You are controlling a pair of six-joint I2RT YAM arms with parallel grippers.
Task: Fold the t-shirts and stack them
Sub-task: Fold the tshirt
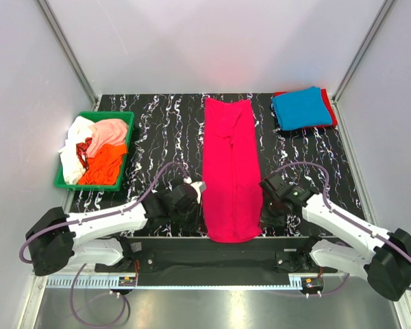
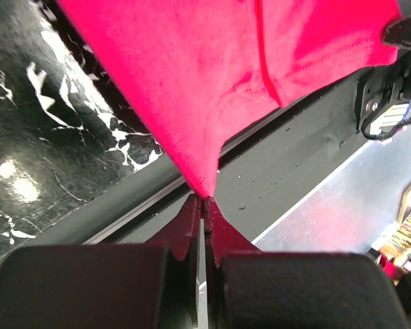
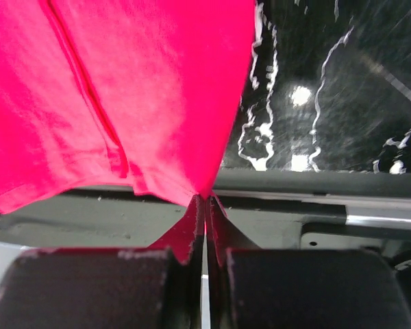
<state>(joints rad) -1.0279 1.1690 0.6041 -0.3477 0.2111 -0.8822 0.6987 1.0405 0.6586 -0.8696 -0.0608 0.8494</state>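
A green plastic bin [image 1: 116, 114] sits at the left side of the black marbled table [image 1: 164, 130].

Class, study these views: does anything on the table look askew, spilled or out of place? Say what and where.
Only mild untidiness: a white tee spills over the green bin's left rim. The magenta t-shirt looks orderly, left gripper and right gripper pinching its near corners.

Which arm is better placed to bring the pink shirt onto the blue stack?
Probably right: left tool and right tool both grip the pink shirt, but the blue stack lies on the robot's right.
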